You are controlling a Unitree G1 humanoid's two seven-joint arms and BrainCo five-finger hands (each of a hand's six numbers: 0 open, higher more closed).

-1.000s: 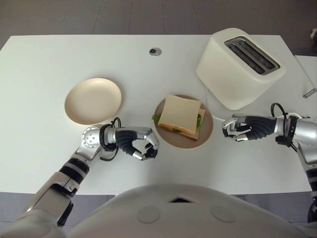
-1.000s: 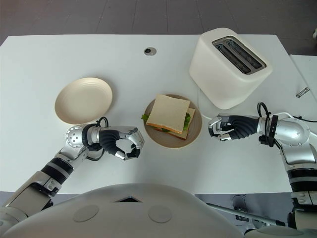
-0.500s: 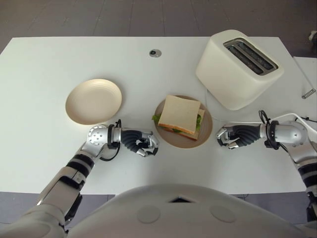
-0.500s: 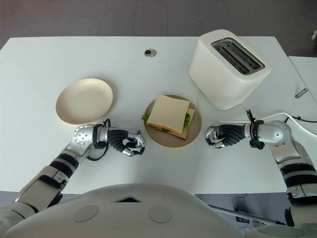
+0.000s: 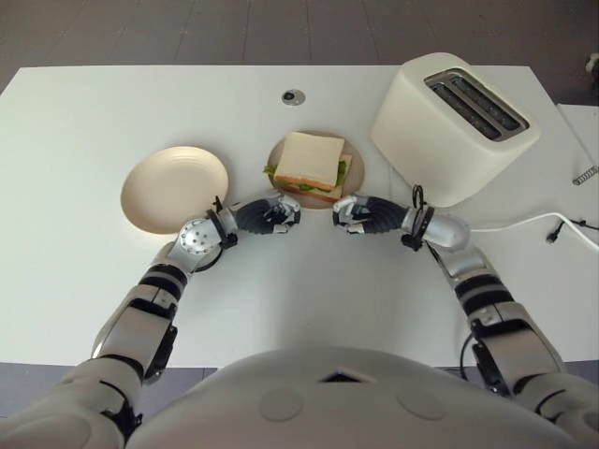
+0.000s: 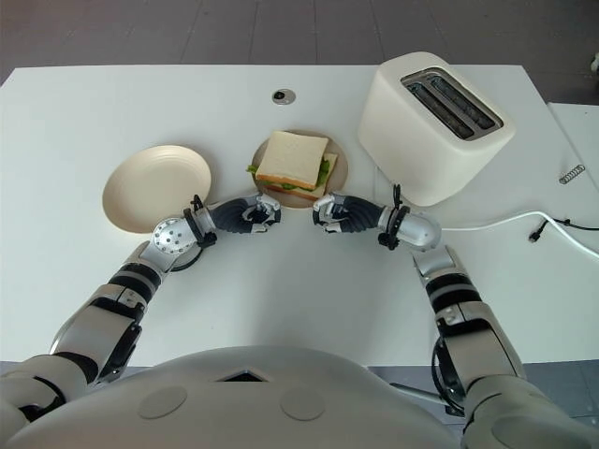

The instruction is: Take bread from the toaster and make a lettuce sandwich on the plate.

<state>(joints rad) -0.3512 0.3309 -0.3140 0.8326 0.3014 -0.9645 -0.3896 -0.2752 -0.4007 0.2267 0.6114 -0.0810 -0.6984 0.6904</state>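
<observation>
- Left eye view: locates sandwich (image 5: 309,161) on plate (image 5: 357,166), just left of toaster (image 5: 440,131), with lettuce (image 5: 341,172) poking out at the sides.
- Finds left hand (image 5: 271,213) and right hand (image 5: 360,212) at the plate's near rim, both curled closed, gripping nothing visible.
- Right eye view: confirms that layout; notes 1 side plate (image 6: 154,187) further left.
- Judges sandwich light, soft, easily crushed, its 2 slices prone to sliding; advises holding the stiff plate rim at opposite sides.
- Reads no legible brand, label or writing.
</observation>
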